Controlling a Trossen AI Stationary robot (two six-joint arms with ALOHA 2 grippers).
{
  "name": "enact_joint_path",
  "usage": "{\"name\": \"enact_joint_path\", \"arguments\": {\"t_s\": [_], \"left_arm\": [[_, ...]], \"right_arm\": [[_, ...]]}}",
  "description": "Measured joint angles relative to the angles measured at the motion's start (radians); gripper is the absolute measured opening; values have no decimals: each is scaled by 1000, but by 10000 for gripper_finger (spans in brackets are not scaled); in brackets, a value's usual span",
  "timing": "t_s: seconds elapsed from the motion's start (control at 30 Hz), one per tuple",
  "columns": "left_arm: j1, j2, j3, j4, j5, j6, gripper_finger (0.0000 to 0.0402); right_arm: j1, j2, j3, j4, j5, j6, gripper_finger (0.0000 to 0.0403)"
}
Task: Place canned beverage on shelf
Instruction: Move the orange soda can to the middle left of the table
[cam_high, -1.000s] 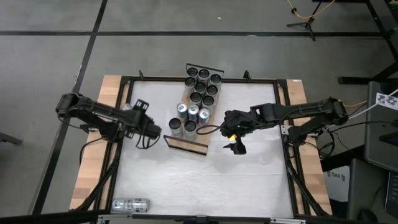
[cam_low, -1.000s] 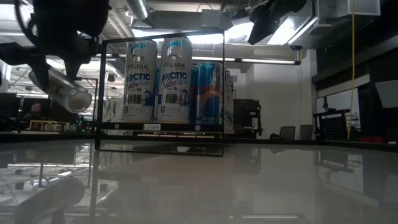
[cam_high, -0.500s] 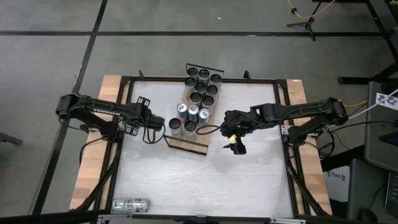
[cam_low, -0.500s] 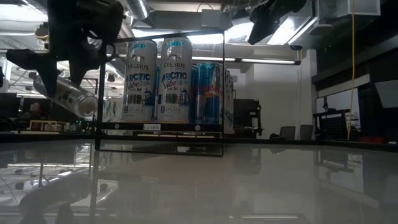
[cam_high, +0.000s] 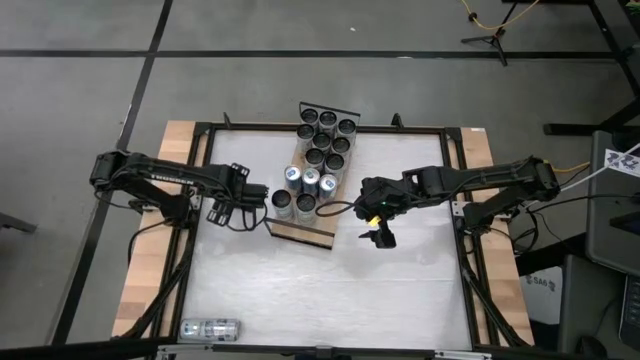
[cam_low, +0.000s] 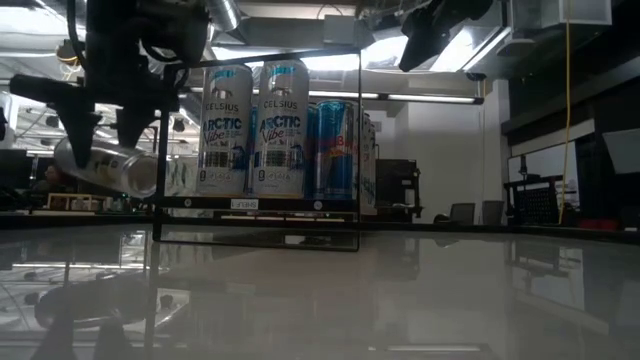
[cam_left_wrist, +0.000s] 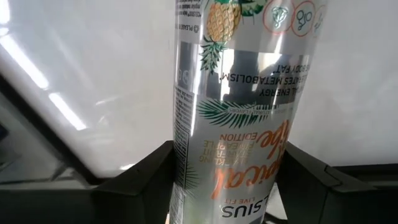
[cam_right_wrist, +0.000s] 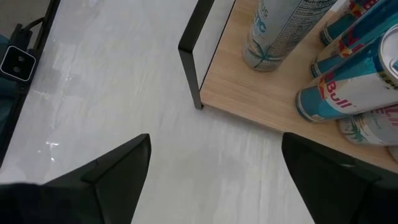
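Observation:
My left gripper hangs just left of the shelf, shut on a silver can with pineapple print. The shelf is a light-wood board on the white table, with a black wire rail at each short end. Several cans stand upright on the shelf. The board's near end is bare. To the right of the shelf, above the table, my right gripper is open, with nothing between its fingers. My left gripper pinches the can's side wall between its two fingers, which lie across the can. The fingers come from above, pointing steeply down. The can hangs clear of the table, lying nearly level with one end a little lower.
Another can lies on its side at the table's near left corner. The shelf's near wire rail stands in front of the standing cans. Bare white tabletop lies in front of the shelf.
My left gripper has swung toward the shelf and tipped further downward, turning at the wrist. The held can has come with it, sunk a little and turned from a steeper slant to nearly level. My right gripper has kept still.

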Motion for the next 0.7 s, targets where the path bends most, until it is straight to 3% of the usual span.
{"name": "enact_joint_path", "arguments": {"t_s": [0.2, 0.7], "left_arm": [[-22, 0, -63, 18, 84, 4, 216], [-49, 0, -196, 174, 83, -1, 229]], "right_arm": [[0, 0, 0, 0, 0, 0, 358], [0, 0, 0, 0, 0, 0, 358]]}}
